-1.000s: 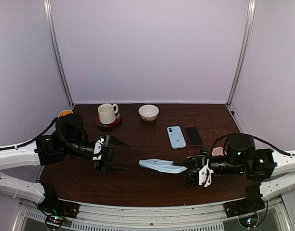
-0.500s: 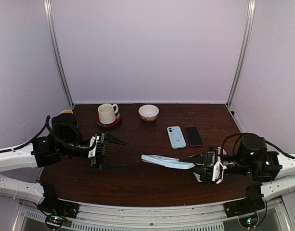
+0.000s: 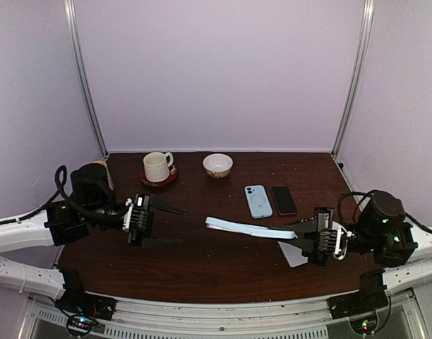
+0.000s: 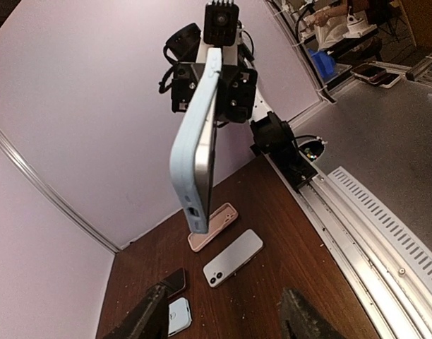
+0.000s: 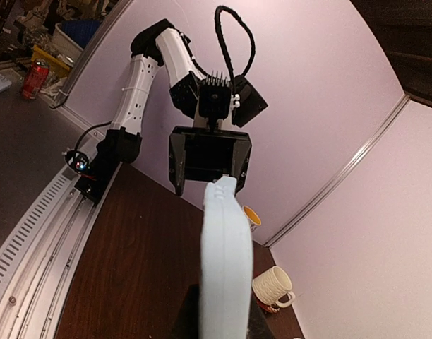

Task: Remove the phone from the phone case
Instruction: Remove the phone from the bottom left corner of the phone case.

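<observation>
My right gripper is shut on one end of a phone in a light blue case and holds it level above the table, its free end pointing left. In the left wrist view the case hangs edge-on, with the phone's pale edge and dark screen seated inside it. In the right wrist view the case's narrow blue side shows between my fingers. My left gripper is open and empty, facing the case's free end from a short gap away; it also shows in the right wrist view.
On the table lie a white phone under the right gripper, a light blue phone, a dark phone and a pink case. A mug on a red coaster, a bowl and an orange cup stand at the back.
My right gripper has drawn back to the right and lifted the cased phone level off the table, uncovering the white phone. My left gripper has drawn back slightly to the left, still open.
</observation>
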Robot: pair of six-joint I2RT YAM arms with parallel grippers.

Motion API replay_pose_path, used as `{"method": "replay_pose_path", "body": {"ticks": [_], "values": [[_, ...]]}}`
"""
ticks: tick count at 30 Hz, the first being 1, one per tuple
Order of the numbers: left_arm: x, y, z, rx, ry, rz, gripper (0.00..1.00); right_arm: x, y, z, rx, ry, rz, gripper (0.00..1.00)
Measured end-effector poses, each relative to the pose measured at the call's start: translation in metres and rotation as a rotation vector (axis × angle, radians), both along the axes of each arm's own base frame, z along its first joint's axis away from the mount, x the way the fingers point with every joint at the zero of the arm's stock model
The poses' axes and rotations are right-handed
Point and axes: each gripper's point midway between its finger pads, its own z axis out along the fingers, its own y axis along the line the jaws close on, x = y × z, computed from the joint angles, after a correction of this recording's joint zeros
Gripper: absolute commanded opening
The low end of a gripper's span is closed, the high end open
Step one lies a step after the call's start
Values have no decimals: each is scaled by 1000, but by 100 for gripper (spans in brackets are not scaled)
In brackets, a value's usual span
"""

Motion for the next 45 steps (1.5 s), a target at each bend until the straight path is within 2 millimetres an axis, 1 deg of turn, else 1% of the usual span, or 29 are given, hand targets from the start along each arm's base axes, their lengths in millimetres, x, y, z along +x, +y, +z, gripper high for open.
{"method": "replay_pose_path", "body": {"ticks": [6, 17, 23, 27, 33, 38, 45], "values": [[-13, 1, 7, -25, 16, -75, 53, -11, -2, 22, 92, 40, 67, 0], [-38, -4, 35, -114, -3, -210, 48, -27, 5, 52, 204, 135, 200, 0], [-55, -7, 49, -148, -25, -285, 48, -36, 8, 60, 212, 170, 267, 0], [-64, -9, 51, -150, -24, -320, 46, -39, 14, 62, 201, 187, 296, 0], [-75, -14, 47, -141, -14, -362, 43, -42, 24, 56, 169, 213, 331, 0], [-79, -20, 46, -145, -12, -381, 38, -43, 27, 55, 157, 224, 349, 0], [-81, -22, 52, -168, -27, -388, 32, -45, 29, 55, 154, 229, 360, 0]]}}
